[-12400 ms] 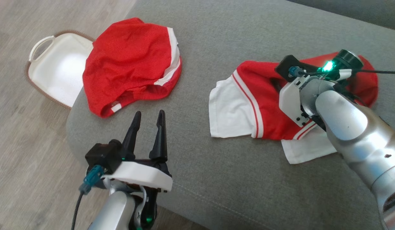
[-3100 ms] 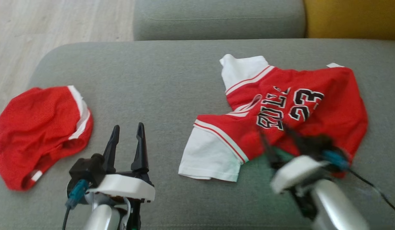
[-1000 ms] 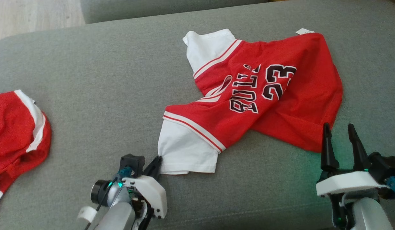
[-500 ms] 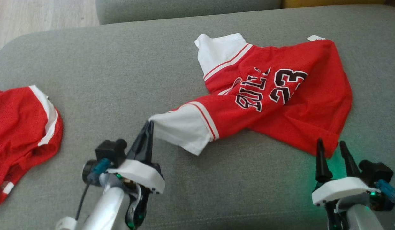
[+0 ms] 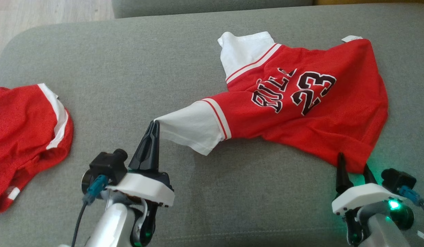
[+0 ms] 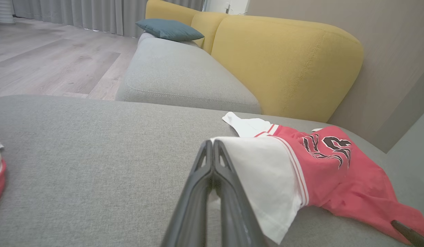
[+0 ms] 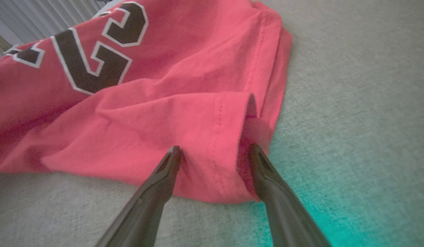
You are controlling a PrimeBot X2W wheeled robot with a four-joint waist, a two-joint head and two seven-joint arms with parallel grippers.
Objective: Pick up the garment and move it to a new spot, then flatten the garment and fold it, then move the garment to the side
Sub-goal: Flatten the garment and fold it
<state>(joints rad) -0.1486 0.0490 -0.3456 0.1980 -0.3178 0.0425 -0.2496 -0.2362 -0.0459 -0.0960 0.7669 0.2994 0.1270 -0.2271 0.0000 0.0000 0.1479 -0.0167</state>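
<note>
The garment (image 5: 301,113) is a red jersey with white sleeves and black lettering, spread on the grey sofa seat (image 5: 146,61). My left gripper (image 5: 153,125) is shut on the corner of its near white sleeve (image 5: 191,127), holding that sleeve stretched out to the left and raised off the cushion. The left wrist view shows the closed gripper (image 6: 212,144) pinching the sleeve's (image 6: 263,171) edge. My right gripper (image 5: 354,163) is open at the jersey's lower right hem. In the right wrist view the open gripper (image 7: 214,148) straddles the red hem corner (image 7: 225,137), with one finger on either side of the fabric.
Red shorts with white trim (image 5: 23,130) lie at the seat's left end. A yellow back cushion (image 6: 283,61) and a blue pillow (image 6: 169,30) stand behind. Wooden floor (image 5: 44,13) lies past the sofa's left edge.
My left gripper has pulled the white sleeve up and out to the left, stretching the jersey. My right gripper has moved forward onto the hem corner. The head camera has shifted slightly.
</note>
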